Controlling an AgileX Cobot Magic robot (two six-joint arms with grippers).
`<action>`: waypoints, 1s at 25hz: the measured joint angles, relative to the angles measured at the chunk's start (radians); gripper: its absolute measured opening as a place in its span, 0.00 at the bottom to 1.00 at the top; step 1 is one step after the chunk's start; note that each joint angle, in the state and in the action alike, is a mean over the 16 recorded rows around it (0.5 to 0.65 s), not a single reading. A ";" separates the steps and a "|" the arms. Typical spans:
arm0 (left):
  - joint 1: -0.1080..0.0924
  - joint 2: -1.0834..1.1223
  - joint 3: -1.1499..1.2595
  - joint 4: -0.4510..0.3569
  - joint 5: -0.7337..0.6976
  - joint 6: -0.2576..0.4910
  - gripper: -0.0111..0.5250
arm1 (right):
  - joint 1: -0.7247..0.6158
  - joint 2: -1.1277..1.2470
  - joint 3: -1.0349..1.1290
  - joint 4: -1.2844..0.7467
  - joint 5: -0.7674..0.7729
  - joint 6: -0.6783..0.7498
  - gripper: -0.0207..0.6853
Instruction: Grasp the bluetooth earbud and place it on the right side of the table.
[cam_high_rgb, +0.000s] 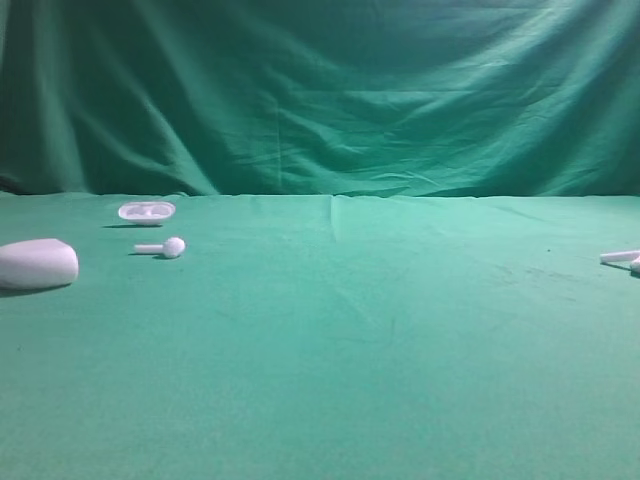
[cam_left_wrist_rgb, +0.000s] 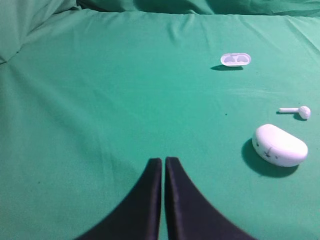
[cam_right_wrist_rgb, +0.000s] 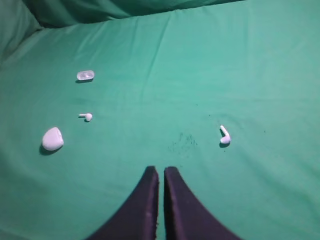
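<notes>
One white bluetooth earbud (cam_high_rgb: 165, 247) lies on the left of the green table (cam_high_rgb: 340, 340), stem pointing left; it also shows in the left wrist view (cam_left_wrist_rgb: 298, 111) and the right wrist view (cam_right_wrist_rgb: 86, 117). A second earbud (cam_high_rgb: 623, 259) lies at the table's far right edge, also in the right wrist view (cam_right_wrist_rgb: 224, 135). My left gripper (cam_left_wrist_rgb: 163, 161) is shut and empty, well to the left of the case shell. My right gripper (cam_right_wrist_rgb: 160, 171) is shut and empty, short of and left of the second earbud. Neither gripper shows in the exterior view.
A big white rounded case shell (cam_high_rgb: 38, 264) lies at the left edge, near the first earbud (cam_left_wrist_rgb: 279, 145) (cam_right_wrist_rgb: 52, 138). A flat white oval tray (cam_high_rgb: 146, 211) lies behind them (cam_left_wrist_rgb: 235, 60) (cam_right_wrist_rgb: 85, 75). A draped green backdrop (cam_high_rgb: 320, 90) closes the far side.
</notes>
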 joint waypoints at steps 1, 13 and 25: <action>0.000 0.000 0.000 0.000 0.000 0.000 0.02 | 0.000 -0.013 0.000 0.000 0.005 -0.004 0.03; 0.000 0.000 0.000 0.000 0.000 0.000 0.02 | -0.054 -0.117 0.130 -0.016 -0.162 -0.118 0.03; 0.000 0.000 0.000 0.000 0.000 0.000 0.02 | -0.226 -0.292 0.562 -0.023 -0.598 -0.209 0.03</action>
